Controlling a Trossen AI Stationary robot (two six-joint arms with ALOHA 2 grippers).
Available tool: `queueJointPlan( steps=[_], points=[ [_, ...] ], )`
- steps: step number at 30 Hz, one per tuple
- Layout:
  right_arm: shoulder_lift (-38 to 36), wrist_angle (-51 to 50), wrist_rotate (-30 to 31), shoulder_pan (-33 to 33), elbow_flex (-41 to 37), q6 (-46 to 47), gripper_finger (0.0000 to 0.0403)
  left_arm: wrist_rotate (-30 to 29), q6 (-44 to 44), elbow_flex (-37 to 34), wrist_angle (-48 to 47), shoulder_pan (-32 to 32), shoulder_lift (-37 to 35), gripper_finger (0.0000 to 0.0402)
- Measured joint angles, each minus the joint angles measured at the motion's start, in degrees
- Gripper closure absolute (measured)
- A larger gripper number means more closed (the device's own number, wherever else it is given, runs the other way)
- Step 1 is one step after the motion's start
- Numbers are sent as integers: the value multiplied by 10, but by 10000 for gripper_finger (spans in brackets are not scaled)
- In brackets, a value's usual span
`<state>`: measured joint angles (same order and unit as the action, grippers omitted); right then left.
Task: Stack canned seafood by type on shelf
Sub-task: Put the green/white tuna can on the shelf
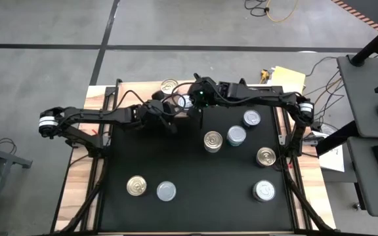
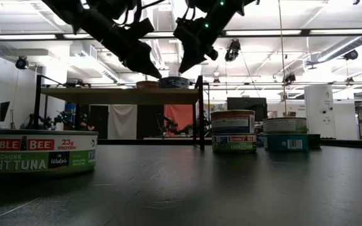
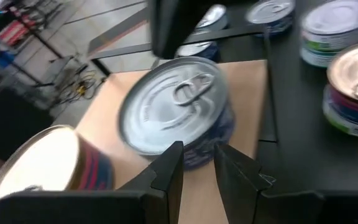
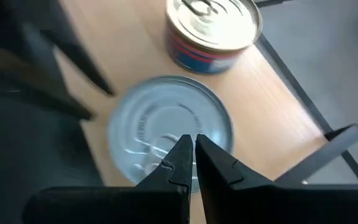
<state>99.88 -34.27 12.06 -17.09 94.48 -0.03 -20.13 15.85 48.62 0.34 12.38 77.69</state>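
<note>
We've got our right fingers (image 4: pixel 190 163) pressed together just over the silver-topped can (image 4: pixel 169 127) on the shelf (image 4: pixel 272 99); our left fingers (image 3: pixel 199 167), narrowly parted, hold nothing beside it.

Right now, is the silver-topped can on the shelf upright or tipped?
Upright: the silver-topped can sits flat on the wooden shelf, pull-tab lid facing up.

Shiny metal tins (image 3: pixel 173 106), smooth pale wooden shelf (image 4: pixel 135 50), matt black table (image 1: pixel 189 177)

Dark jointed arms (image 1: pixel 104 117), pale wrist bands, seemingly.
</note>
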Motion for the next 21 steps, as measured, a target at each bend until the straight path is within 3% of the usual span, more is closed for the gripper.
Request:
queueJointPlan(
  steps=[10, 21],
  points=[
    [-37, -30, 1, 0, -1, -13, 390, 16, -11, 0, -53, -53, -63, 327],
    [-115, -70, 1, 81, -51, 41, 390, 73, -76, -7, -96, -160, -112, 327]
  ],
)
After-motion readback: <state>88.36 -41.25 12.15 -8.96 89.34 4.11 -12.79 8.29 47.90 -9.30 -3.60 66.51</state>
